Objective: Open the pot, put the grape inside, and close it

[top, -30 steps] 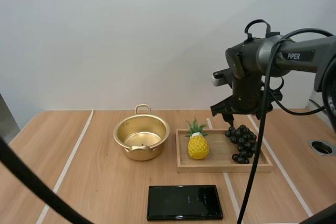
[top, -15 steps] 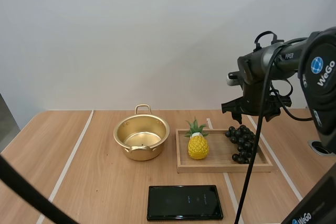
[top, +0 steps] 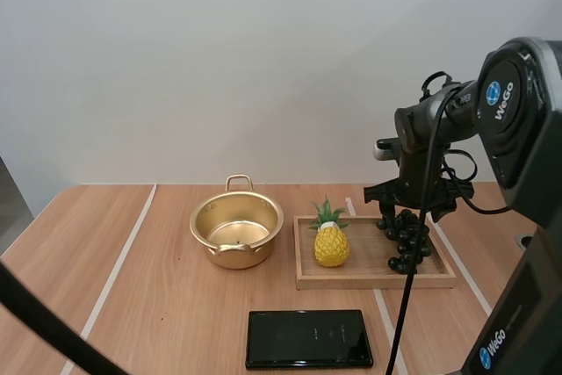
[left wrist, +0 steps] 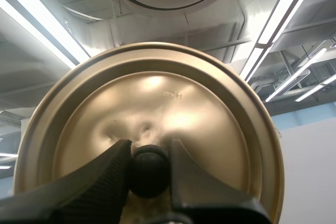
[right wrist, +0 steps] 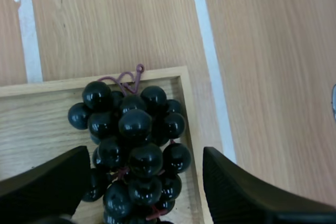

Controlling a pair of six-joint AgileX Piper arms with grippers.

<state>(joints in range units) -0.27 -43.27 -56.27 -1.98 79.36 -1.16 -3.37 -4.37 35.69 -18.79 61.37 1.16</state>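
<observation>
The gold pot point(top: 237, 230) stands open on the table, left of a wooden tray point(top: 369, 280). A bunch of dark grapes point(top: 408, 241) lies at the tray's right end. My right gripper point(top: 405, 210) hangs just above the bunch. In the right wrist view its fingers stand apart, open, on either side of the grapes point(right wrist: 131, 140), which rest in the tray's corner point(right wrist: 42, 114). My left gripper point(left wrist: 149, 149) is shut on the black knob point(left wrist: 149, 170) of the gold lid point(left wrist: 157, 93), holding it up in the air.
A yellow toy pineapple point(top: 331, 240) stands at the tray's left end, between the pot and the grapes. A black phone point(top: 307, 338) lies flat near the table's front edge. White stripes run across the wooden table point(top: 132, 305).
My right gripper has shifted slightly right and dropped down onto the top of the grape bunch. The pot, tray and phone have not moved.
</observation>
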